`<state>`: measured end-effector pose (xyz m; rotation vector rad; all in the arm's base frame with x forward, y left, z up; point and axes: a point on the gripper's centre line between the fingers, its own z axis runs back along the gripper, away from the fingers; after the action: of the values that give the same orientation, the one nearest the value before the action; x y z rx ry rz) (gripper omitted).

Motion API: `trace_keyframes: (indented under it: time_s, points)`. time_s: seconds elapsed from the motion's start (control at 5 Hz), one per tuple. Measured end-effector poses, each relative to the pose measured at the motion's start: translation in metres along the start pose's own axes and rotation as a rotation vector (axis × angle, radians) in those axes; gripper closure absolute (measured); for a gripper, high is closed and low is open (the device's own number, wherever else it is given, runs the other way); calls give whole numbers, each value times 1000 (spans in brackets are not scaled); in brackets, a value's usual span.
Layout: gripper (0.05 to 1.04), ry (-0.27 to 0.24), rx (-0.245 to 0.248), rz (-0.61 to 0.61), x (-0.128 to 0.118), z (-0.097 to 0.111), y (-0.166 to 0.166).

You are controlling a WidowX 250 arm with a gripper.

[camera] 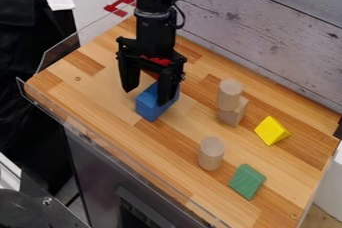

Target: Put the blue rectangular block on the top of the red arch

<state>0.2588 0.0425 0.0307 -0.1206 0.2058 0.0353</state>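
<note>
Pale boards (pixel 247 22) back a striped wooden tabletop (pixel 167 144). Over it hangs the black gripper (pixel 145 97), jaws spread, one finger partly hiding the blue rectangular block (pixel 148 109) on the wood. The red arch (pixel 159 61) shows behind the gripper. Nearer the right stand a yellow block (pixel 271 130), a green block (pixel 247 181) and a wooden cylinder (pixel 211 153).

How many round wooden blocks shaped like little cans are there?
2. One plain wooden cylinder sits on a plain wooden block; a second wooden cylinder stands on the wooden table near the green block. The black gripper might hide more behind it.
</note>
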Motion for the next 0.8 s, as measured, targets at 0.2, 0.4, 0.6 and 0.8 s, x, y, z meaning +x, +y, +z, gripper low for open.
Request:
trace_keyframes:
  time_s: [0.2,0.4,0.6,0.8]
  points:
    - [83,9,-3,0,-3,-3,-2]
    - [84,13,-4,0,-2,-8,-2]
    - [120,23,-9,14,0,-16,-1]
    - [426,14,-7,56,1,-17,-1]
